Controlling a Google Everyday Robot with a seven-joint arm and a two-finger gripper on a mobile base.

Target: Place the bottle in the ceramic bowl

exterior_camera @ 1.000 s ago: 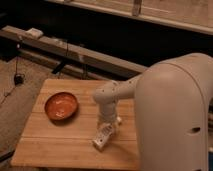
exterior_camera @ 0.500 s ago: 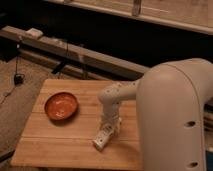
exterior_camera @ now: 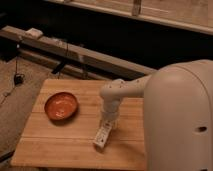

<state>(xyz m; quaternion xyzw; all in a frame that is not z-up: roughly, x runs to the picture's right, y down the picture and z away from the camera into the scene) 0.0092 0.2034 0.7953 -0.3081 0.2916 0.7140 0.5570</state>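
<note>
Barely any change vs 0.5 s ago: bottle (exterior_camera: 102, 137) still lies tilted on wood table (exterior_camera: 55, 147), slim whitish plastic, right of ceramic bowl (exterior_camera: 61, 105) & apart from it. Bowl is round, shallow, orange-red glaze. Gripper (exterior_camera: 108, 122) sits at bottle's upper end; grip state can't tell. White rounded robot body (exterior_camera: 180, 120) hides table's right side.

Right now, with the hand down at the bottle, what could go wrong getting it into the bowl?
The hand sits over the far end of the bottle, which lies tilted on the table; a hold that far off-centre might let it tilt or slip. It is also fairly near the table's front edge, so a nudge could roll it off. The bowl looks shallow and little wider than the bottle's length, so it may catch the rim.
</note>
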